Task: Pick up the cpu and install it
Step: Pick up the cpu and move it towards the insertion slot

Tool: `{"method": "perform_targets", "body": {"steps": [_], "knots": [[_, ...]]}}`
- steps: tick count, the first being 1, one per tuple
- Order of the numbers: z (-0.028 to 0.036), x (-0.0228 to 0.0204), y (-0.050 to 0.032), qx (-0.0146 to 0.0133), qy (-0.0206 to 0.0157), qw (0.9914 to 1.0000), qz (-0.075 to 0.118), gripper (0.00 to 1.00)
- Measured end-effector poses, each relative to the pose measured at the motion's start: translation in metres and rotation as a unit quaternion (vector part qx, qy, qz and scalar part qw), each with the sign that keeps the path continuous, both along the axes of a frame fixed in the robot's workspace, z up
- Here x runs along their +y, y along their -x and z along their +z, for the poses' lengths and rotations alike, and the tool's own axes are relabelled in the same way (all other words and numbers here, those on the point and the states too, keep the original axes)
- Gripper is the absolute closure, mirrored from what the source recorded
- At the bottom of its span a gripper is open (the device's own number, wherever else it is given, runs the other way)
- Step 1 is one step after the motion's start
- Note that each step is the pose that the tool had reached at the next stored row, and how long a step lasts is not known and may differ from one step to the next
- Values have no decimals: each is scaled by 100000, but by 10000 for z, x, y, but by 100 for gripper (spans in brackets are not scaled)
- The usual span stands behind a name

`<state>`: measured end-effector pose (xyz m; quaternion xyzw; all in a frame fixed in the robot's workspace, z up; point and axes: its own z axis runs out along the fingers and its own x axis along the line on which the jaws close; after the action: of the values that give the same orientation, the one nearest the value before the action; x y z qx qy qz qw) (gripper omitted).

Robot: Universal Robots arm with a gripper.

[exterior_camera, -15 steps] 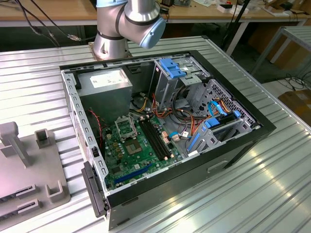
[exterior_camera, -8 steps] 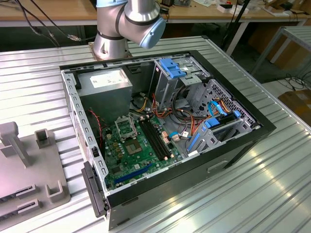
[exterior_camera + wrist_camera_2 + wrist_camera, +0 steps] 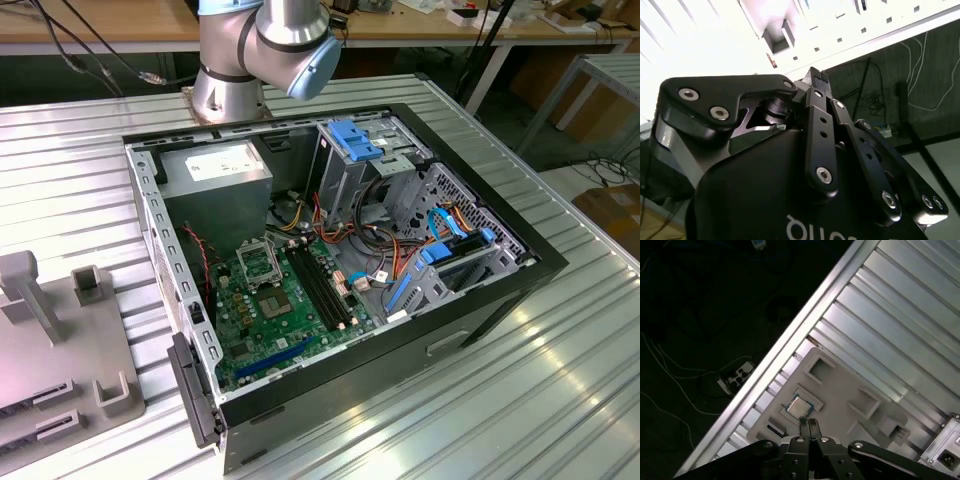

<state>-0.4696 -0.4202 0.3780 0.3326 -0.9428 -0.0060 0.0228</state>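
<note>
Exterior view, from its left to its right: we see a grey fixture (image 3: 50,350) on the ribbed table (image 3: 560,390), then the opened computer case (image 3: 420,345) with the green motherboard (image 3: 265,325) lying flat inside. Its metal-framed socket (image 3: 262,262) has no chip in it, as far as we can make out, and the arm (image 3: 270,40) rises behind the case. In the first wrist view the hand (image 3: 808,424) hangs over the grey fixture with its two fingers pressed together and nothing between them. The second wrist view shows the hand (image 3: 817,76) the same way, fingertips meeting. The cpu (image 3: 799,407) lies flat, metal top up, in a square recess of the fixture, below the hand and just off the line of its fingertips, clear of them. How high the hand stands over it we cannot tell. We judge the chip light, thin and stiff, its smooth lid likely slippery and its underside delicate, so pressing on it or dragging it looks risky. The sensible hold, to our eye, is across two opposite edges, in whatever gap the recess leaves beside them, keeping the chip level.
</note>
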Motion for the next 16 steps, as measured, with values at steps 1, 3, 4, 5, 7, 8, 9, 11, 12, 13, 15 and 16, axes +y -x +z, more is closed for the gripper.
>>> {"method": "perform_targets", "body": {"steps": [1, 3, 4, 5, 7, 8, 9, 11, 12, 13, 15, 16], "knots": [[0, 0, 0, -1, 0, 99997, 811, 89], [0, 0, 0, 2, 2, 99964, 2680, 89], [0, 0, 0, 0, 2, 99941, 3431, 89], [0, 0, 0, 2, 2, 99905, 4365, 89], [0, 0, 0, 1, 2, 99828, 5863, 89], [0, 0, 0, 1, 1, 99780, 6625, 89], [0, 0, 0, 4, 3, 99736, 7265, 89], [0, 0, 0, 4, 0, 99642, 8460, 89], [0, 0, 0, 0, 1, 99575, 9210, 89], [0, 0, 0, -2, 0, 99526, 9727, 89], [0, 0, 0, 3, 1, 99395, 10985, 89], [0, 0, 0, 1, 1, 99335, 11517, 89]]}}
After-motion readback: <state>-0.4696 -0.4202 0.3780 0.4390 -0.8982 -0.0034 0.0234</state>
